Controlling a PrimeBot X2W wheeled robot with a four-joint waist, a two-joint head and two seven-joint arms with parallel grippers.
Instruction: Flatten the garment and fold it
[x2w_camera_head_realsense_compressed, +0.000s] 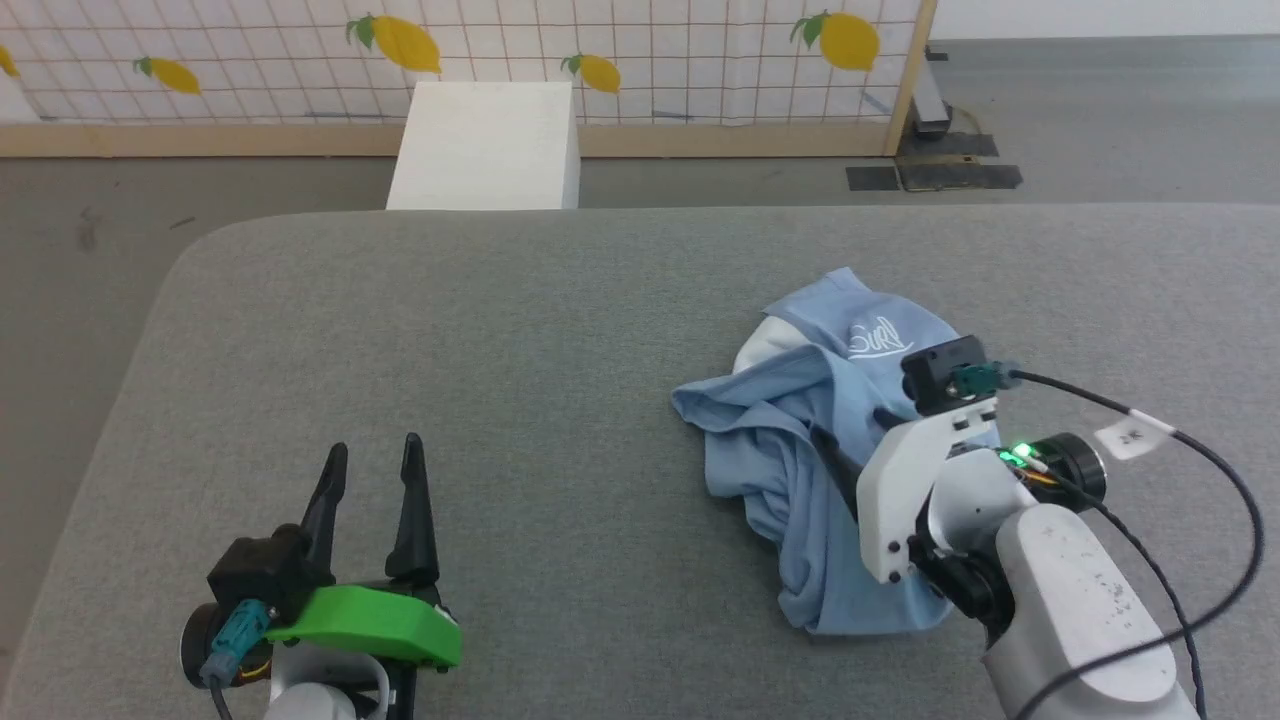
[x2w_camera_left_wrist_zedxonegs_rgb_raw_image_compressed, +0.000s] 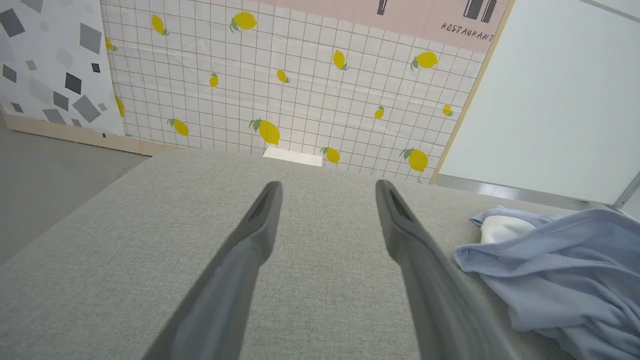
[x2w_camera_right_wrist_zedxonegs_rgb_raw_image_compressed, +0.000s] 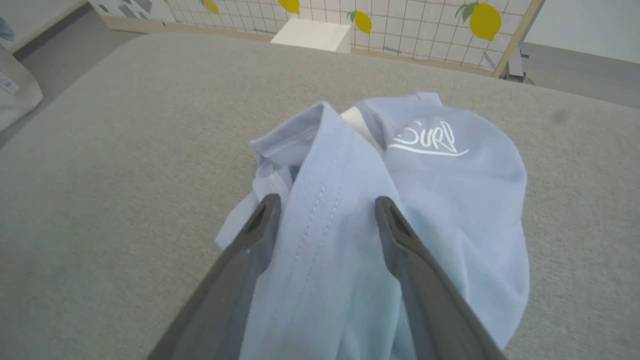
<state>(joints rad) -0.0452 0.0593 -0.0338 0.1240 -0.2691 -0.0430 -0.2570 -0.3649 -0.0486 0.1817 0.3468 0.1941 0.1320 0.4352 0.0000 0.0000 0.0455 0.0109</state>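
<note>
Saw the right end effector (x2w_camera_right_wrist_zedxonegs_rgb_raw_image_compressed: 326, 202) spread fully wide, holding nothing, set astride a raised fold of the shirt (x2w_camera_right_wrist_zedxonegs_rgb_raw_image_compressed: 450, 200), along a stitched seam (x2w_camera_right_wrist_zedxonegs_rgb_raw_image_compressed: 312, 220). Could not tell contact with the cloth from a hover just above it. Found the shirt crumpled in a heap on the right half of the tabletop (x2w_camera_head_realsense_compressed: 500, 350), about midway between near and far edges. Noted the chest logo (x2w_camera_right_wrist_zedxonegs_rgb_raw_image_compressed: 430, 142) facing up at the far right of the heap, a bit of white collar (x2w_camera_right_wrist_zedxonegs_rgb_raw_image_compressed: 355, 120) peeping out at the far side, and loose folds trailing left and near. Saw the left end effector (x2w_camera_head_realsense_compressed: 375, 447) likewise wide open and empty, well above bare tabletop at the near left, well apart from the shirt. Beyond the far edge, noted a white box (x2w_camera_head_realsense_compressed: 485, 145) on the floor (x2w_camera_head_realsense_compressed: 250, 190) before a lemon-printed screen (x2w_camera_head_realsense_compressed: 650, 60).

Judged the task barely begun: nothing flat, nothing folded. Took the step in hand to be a first pinch, to lift and spread the heap. Best done by closing on the seamed fold alone, low enough to catch it but not so deep as to gather layers beneath, then raising slowly to let the rest fall free. Worth bringing the left end effector across to a second edge before pulling, to avoid merely dragging the soft fabric as a lump.
</note>
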